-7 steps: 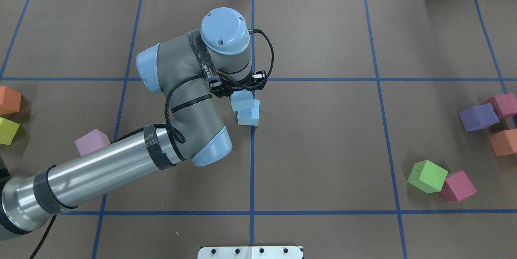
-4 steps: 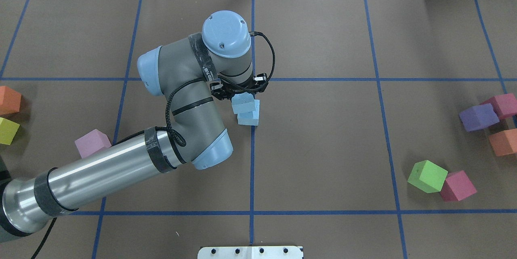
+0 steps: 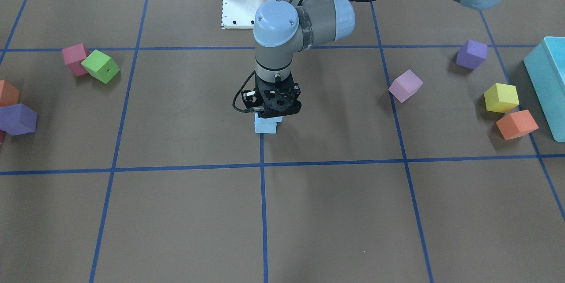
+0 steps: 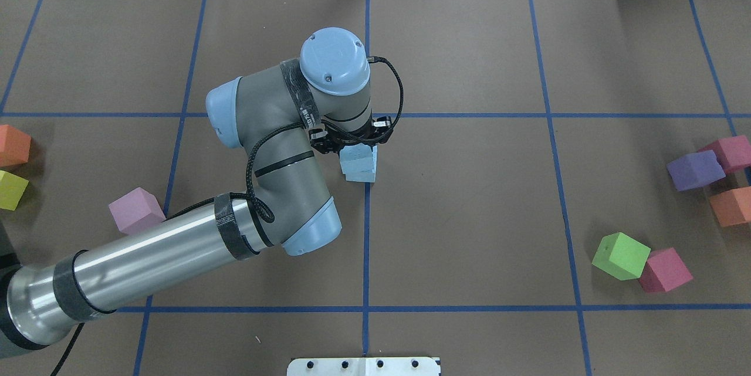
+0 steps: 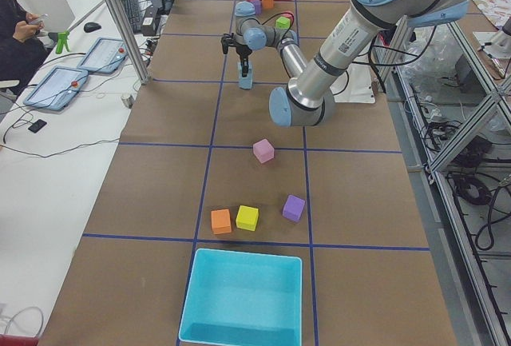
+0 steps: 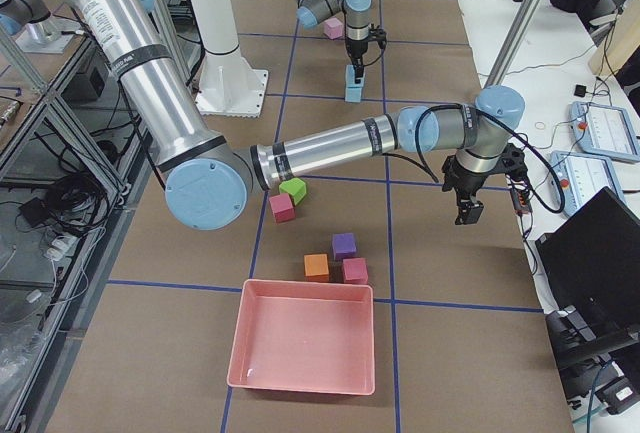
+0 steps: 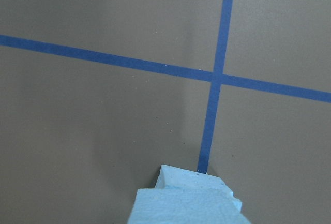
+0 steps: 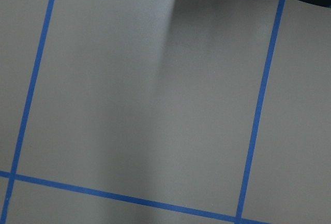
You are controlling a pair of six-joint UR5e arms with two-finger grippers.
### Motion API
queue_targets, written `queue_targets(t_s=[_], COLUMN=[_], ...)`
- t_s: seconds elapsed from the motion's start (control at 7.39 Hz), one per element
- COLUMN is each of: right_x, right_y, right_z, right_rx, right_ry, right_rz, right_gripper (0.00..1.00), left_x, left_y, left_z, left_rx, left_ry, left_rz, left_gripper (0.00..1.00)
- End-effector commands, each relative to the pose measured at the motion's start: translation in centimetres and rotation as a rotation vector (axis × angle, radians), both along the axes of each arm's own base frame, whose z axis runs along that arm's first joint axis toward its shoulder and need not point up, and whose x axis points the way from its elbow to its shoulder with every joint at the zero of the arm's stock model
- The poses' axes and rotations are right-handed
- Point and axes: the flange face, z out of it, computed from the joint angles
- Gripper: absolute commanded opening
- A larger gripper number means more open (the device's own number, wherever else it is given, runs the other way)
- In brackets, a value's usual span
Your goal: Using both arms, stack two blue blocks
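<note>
- Left arm [image 4: 176, 247], grey and silver with light-blue joint caps, reaches from the robot's side out to mid-bench. Over the last second its wrist has swung slightly toward the blue tape line [image 4: 366, 235] and come down.
- Left fingers [image 3: 273, 114]: clenched on the upper sky-blue foam cube [image 4: 356, 156]. The wrist view has that cube filling its bottom edge, tucked up close as a gripped piece would be.
- Change: a second ago the upper cube hung offset from the lower sky-blue foam cube [image 4: 362, 175], toward the arm. Half a second ago the offset was smaller. Now it sits almost squarely over the lower one.
- The front view shows no gap between the two cubes, so I judge them seated, though contact is not certain.
- The wrist view shows a corner of the lower cube poking out beyond the upper. Judged a slight twist, not enough to topple the stack.
- Location: the stack stands on the brown paper-covered bench [image 4: 469, 217], just beside the centre tape line. The pale pink foam cube [image 4: 134, 209] lies well apart from it.
- Meaning: placement looks essentially done. What is left is to let go and lift straight up without dragging the top cube.
- Right fingers [image 6: 468, 215], far off toward the operators' edge, well apart from the stack. Cannot tell whether they are parted or closed.
</note>
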Motion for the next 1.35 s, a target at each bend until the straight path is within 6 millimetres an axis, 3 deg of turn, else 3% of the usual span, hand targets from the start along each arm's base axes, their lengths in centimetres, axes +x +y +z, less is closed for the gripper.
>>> queue_targets(t_s=[0.0, 0.41, 0.81, 0.95, 1.08, 1.22], right_x=[0.0, 0.0, 0.0, 0.0, -0.1, -0.1], right_y=[0.0, 0.0, 0.0, 0.0, 0.0, 0.0], right_z=[-0.1, -0.2, -0.1, -0.2, -0.2, 0.0], right_rx=[0.001, 0.002, 0.001, 0.002, 0.002, -0.002], right_ry=[-0.001, -0.001, -0.001, -0.001, 0.001, 0.001], right_rz=[0.000, 0.000, 0.000, 0.000, -0.001, 0.000], right_gripper=[1.00, 1.00, 1.00, 1.00, 1.00, 1.00], left_x=[0.0, 0.0, -1.2, -2.6, -6.1, -10.9], left_y=[0.1, 0.1, 0.5, 0.9, 1.3, 0.4], left_z=[-0.1, -0.1, -1.3, -1.6, -2.3, -3.9], left_rx=[0.001, 0.003, 0.028, 0.047, 0.087, 0.123], left_ry=[0.001, 0.003, 0.029, 0.052, 0.052, 0.033], left_rz=[0.001, 0.002, 0.008, 0.012, 0.027, 0.053], left_gripper=[0.62, 0.94, 0.97, 0.97, 0.97, 0.97])
